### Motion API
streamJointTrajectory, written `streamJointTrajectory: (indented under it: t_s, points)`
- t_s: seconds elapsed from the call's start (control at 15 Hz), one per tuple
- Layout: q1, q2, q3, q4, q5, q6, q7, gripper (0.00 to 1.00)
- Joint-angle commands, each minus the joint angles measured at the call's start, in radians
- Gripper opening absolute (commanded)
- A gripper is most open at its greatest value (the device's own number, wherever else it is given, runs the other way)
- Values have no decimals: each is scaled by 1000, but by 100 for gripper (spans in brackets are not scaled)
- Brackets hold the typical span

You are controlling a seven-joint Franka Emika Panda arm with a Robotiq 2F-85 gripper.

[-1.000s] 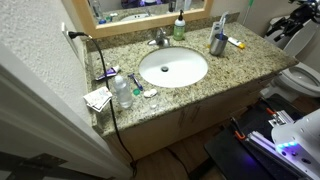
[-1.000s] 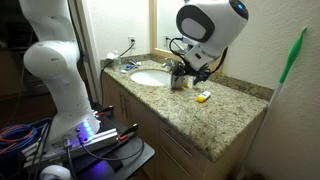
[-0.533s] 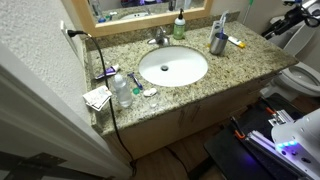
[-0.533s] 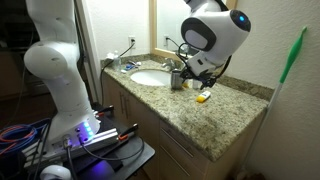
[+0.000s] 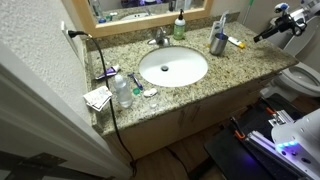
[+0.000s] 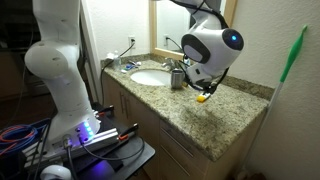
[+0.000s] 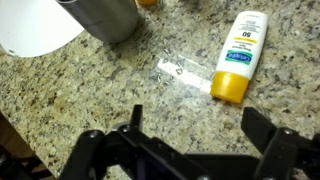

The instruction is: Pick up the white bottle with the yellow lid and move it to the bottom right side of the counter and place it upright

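Observation:
The white bottle (image 7: 243, 52) lies on its side on the granite counter (image 7: 90, 95), its yellow lid (image 7: 229, 87) pointing toward my gripper. My gripper (image 7: 196, 125) is open and empty, hovering just above the counter with its fingers short of the lid. In both exterior views the bottle (image 5: 235, 42) (image 6: 204, 97) lies beside a metal cup (image 5: 218, 43), with the gripper (image 5: 264, 35) (image 6: 206, 88) close over it.
The metal cup (image 7: 105, 15) stands next to the white oval sink (image 5: 173, 67). A green pump soap bottle (image 5: 179, 27) stands by the mirror. A clear water bottle (image 5: 121, 92) and small items sit at the counter's far end. A toilet (image 5: 300, 75) is beside the vanity.
The arm has swung along the counter and come down over the white bottle. The bottle and the other items have not moved.

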Motion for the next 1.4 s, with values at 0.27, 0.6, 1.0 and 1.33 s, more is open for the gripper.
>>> streamJointTrajectory:
  t_s: [0.27, 0.6, 1.0, 1.33]
  points:
    - [9, 57, 60, -26, 329, 182, -167, 100]
    - [29, 67, 39, -13, 301, 165, -133, 100]
    - [38, 126, 77, -3, 498, 207, -240, 100]
    - [47, 133, 64, -10, 498, 190, -214, 100]
